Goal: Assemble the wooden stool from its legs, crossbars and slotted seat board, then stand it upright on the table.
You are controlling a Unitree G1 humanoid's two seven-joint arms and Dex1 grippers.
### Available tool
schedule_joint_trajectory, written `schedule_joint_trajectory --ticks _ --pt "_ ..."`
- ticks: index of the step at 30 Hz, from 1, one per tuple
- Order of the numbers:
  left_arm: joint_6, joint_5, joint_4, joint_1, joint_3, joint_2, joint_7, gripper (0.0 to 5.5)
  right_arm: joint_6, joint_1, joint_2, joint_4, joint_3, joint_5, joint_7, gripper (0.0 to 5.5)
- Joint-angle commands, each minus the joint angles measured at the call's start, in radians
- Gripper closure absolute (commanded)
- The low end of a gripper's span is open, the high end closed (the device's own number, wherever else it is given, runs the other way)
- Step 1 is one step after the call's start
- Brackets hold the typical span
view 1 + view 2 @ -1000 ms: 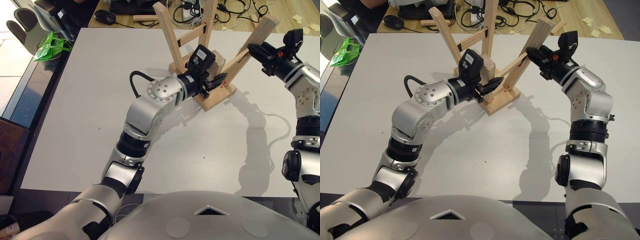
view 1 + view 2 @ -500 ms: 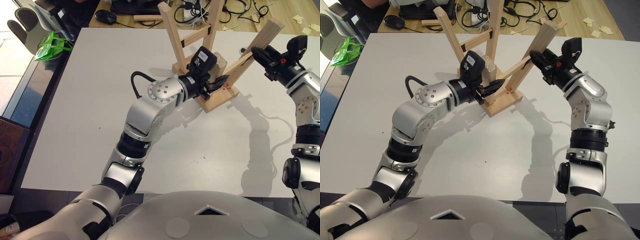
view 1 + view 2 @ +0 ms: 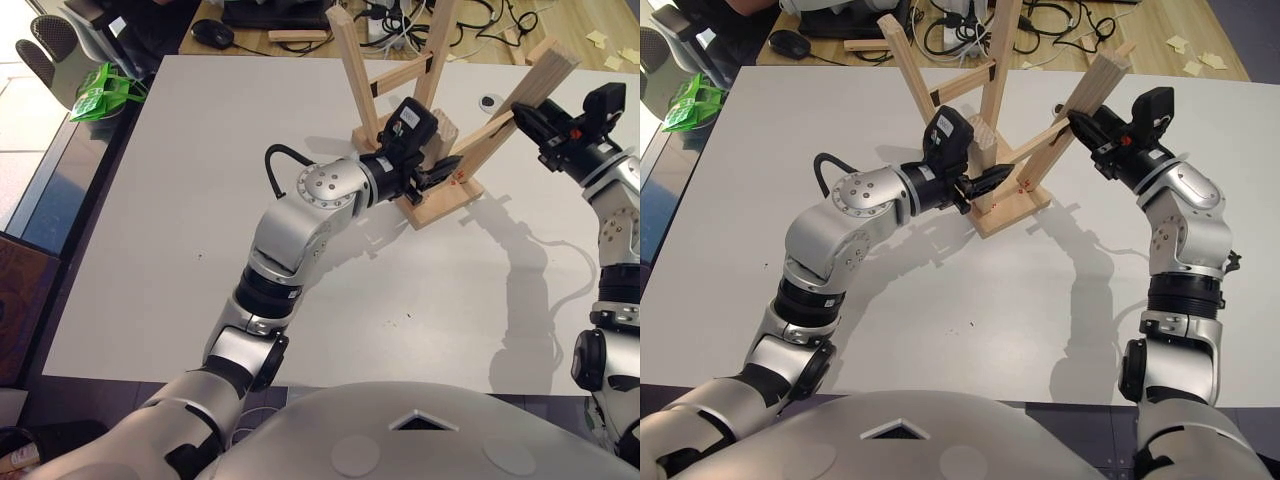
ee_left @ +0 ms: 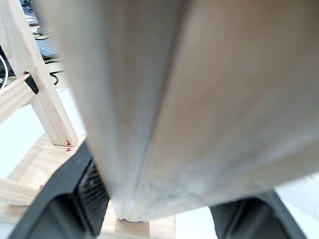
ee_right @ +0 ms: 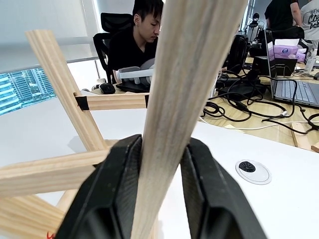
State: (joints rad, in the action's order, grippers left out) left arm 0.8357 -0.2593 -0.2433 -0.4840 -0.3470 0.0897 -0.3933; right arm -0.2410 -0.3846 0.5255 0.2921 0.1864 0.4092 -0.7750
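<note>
The left arm stretches forward over the table [image 3: 180, 220], elbow bent. The left gripper [image 3: 1002, 179] is clamped on the middle leg [image 4: 199, 99] well above the seat board [image 3: 441, 201]. The right arm stands raised, and the right gripper [image 3: 522, 113] is clamped high on the right leg [image 3: 548, 78]. The stool [image 3: 1012, 150] sits upside down near the table's far edge. A mouse [image 3: 210, 33] and cables [image 3: 475, 15] lie beyond that edge, and a green bag [image 3: 100, 92] lies off the left edge.

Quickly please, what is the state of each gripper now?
Left gripper: closed on a stool leg, well above the seat board.
Right gripper: closed on the outer leg, at about the same height.
</note>
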Motion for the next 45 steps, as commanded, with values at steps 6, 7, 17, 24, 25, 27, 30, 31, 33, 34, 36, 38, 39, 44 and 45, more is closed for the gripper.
schedule_joint_trajectory --ticks 6,7,17,24,25,27,30,31,33,34,36,38,39,44,45 --pt "0.067 0.014 0.038 0.036 -0.004 0.027 0.011 3.17 0.072 0.072 0.050 0.050 -0.026 -0.071 -0.017 4.40" --pt "0.067 0.014 0.038 0.035 -0.005 0.026 0.011 3.17 0.074 0.073 0.051 0.052 -0.026 -0.070 -0.018 4.40" --pt "0.052 0.013 0.028 0.039 -0.015 0.023 0.005 3.18 0.014 -0.005 0.029 0.101 0.000 -0.039 0.040 4.04" --pt "0.032 0.016 0.021 0.044 -0.031 0.026 -0.003 3.20 0.013 -0.038 -0.015 0.085 0.035 -0.009 0.074 2.72" --pt "0.031 0.017 0.021 0.046 -0.032 0.027 -0.004 3.20 0.018 -0.040 -0.021 0.080 0.039 -0.007 0.077 2.58" --pt "0.029 0.019 0.022 0.046 -0.034 0.029 -0.005 3.20 0.037 -0.049 -0.030 0.079 0.045 -0.013 0.092 2.32" --pt "0.024 0.021 0.025 0.048 -0.039 0.030 -0.006 3.21 0.040 -0.069 -0.041 0.066 0.056 -0.005 0.102 1.84" --pt "0.021 0.022 0.027 0.049 -0.041 0.033 -0.007 3.21 0.026 -0.078 -0.046 0.049 0.064 0.013 0.101 1.84" --pt "0.015 0.025 0.031 0.052 -0.046 0.038 -0.008 3.22 0.000 -0.098 -0.054 0.017 0.077 0.049 0.096 1.84" --pt "0.013 0.026 0.033 0.053 -0.048 0.039 -0.009 3.22 -0.012 -0.105 -0.057 0.003 0.081 0.063 0.091 1.84" --pt "0.009 0.026 0.035 0.054 -0.051 0.040 -0.008 3.22 -0.049 -0.111 -0.060 -0.035 0.081 0.098 0.078 1.84" --pt "0.008 0.027 0.034 0.056 -0.052 0.041 -0.007 3.22 -0.096 -0.115 -0.063 -0.085 0.076 0.137 0.066 1.84" --pt "0.008 0.026 0.033 0.058 -0.052 0.042 -0.006 3.23 -0.110 -0.117 -0.064 -0.100 0.073 0.146 0.067 1.84" --pt "0.003 0.028 0.035 0.058 -0.055 0.047 -0.007 3.24 -0.134 -0.112 -0.046 -0.086 0.042 0.105 0.087 1.84" --pt "0.001 0.029 0.036 0.058 -0.055 0.048 -0.007 3.24 -0.137 -0.105 -0.036 -0.073 0.027 0.084 0.086 1.84"
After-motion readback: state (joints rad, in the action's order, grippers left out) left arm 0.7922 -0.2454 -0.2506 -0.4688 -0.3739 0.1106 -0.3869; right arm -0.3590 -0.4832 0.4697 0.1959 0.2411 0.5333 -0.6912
